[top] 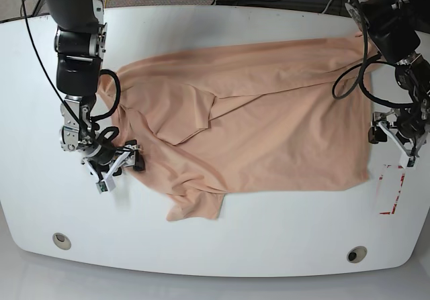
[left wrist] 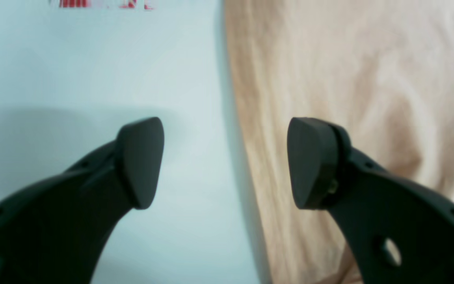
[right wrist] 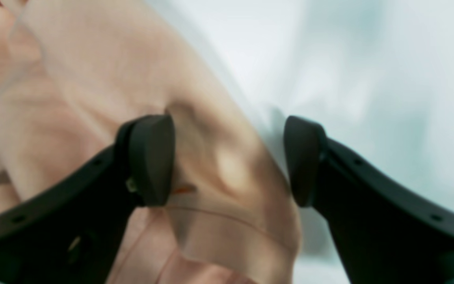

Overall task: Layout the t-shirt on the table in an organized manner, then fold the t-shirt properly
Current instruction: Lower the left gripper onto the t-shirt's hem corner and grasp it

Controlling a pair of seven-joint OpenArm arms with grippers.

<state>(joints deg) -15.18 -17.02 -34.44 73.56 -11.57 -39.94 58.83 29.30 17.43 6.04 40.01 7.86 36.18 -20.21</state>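
Item: the t-shirt (top: 255, 122), which we are seeing spread across the middle of the table (top: 222, 250), one sleeve reaching toward the near edge. The left gripper (left wrist: 225, 163) is standing part open, gripping nothing, straddling the shirt's edge, one finger over bare tabletop, one over fabric. The right gripper (right wrist: 229, 159) is standing open around a raised fold of cloth at the opposite side; it is not pinching. Both arms are reaching down from the far corners.
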